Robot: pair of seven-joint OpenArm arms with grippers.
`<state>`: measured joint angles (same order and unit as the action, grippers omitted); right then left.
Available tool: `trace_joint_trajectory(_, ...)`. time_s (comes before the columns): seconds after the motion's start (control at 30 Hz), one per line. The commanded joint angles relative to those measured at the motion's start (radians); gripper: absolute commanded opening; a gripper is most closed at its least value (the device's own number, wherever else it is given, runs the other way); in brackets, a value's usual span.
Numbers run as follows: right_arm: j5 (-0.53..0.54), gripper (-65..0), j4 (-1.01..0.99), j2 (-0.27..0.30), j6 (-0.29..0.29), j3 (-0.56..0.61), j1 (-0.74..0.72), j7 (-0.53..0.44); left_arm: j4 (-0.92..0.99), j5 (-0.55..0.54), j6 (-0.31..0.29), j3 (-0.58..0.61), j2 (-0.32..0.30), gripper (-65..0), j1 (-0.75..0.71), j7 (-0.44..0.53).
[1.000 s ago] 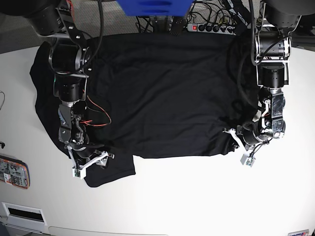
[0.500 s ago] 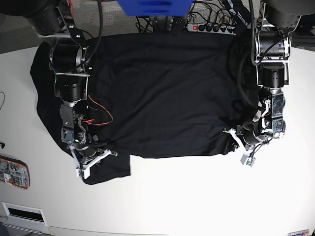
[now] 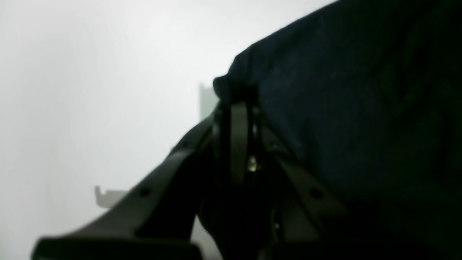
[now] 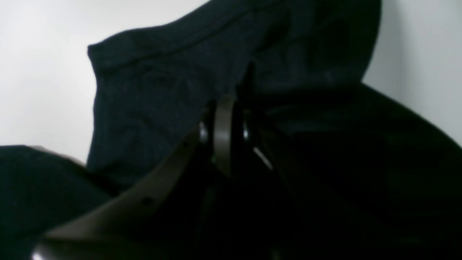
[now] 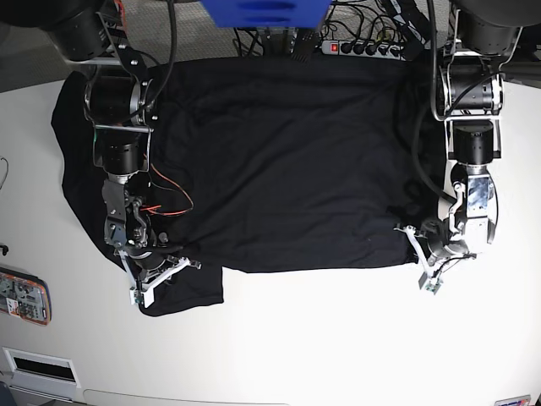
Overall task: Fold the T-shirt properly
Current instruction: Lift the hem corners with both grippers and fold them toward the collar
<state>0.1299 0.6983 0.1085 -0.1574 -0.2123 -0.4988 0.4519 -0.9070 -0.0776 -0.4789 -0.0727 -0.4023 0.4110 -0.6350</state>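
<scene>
Garment: plain black short-sleeved cloth T-shirt (image 5: pixel 279 161), spread flat across the far half of the white surface (image 5: pixel 338 338), one side edge nearest the camera, collar end toward the base view's left.
Left end effector (image 3: pixel 234 108): fingers together, clamped on a bunched fold at the T-shirt's hem corner, on the base view's right.
Right end effector (image 4: pixel 231 108): fingers together, clamped on dark cloth at the near sleeve, which sticks out toward the camera.
Step in hand (judged): one hem corner and the near sleeve gripped, ready for lift and fold toward the far side.
Technique: raise both held points together, level with each other; keep the side edge taut between them; carry across the T-shirt's middle toward its far side edge.
Caution: uneven lift likely to skew the crease; thin pinch of cloth liable to slip.
Release: only once the side edge lies flat on the T-shirt.
</scene>
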Motion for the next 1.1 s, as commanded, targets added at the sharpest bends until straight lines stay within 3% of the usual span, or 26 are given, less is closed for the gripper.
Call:
trace_joint_trajectory(0.0, 0.009, -65.0, 0.016, 0.007, -0.006, 0.0, -0.031, -0.018, -0.007, 0.025, 0.01, -0.002, -0.014, -65.0, 0.03, -0.021)
trace_joint_trajectory(1.07, 0.006, -65.0, 0.014, 0.013, -0.006, 0.003, -0.13, -0.018, -0.005, 0.025, 0.01, -0.002, -0.022, -65.0, 0.177, -0.015)
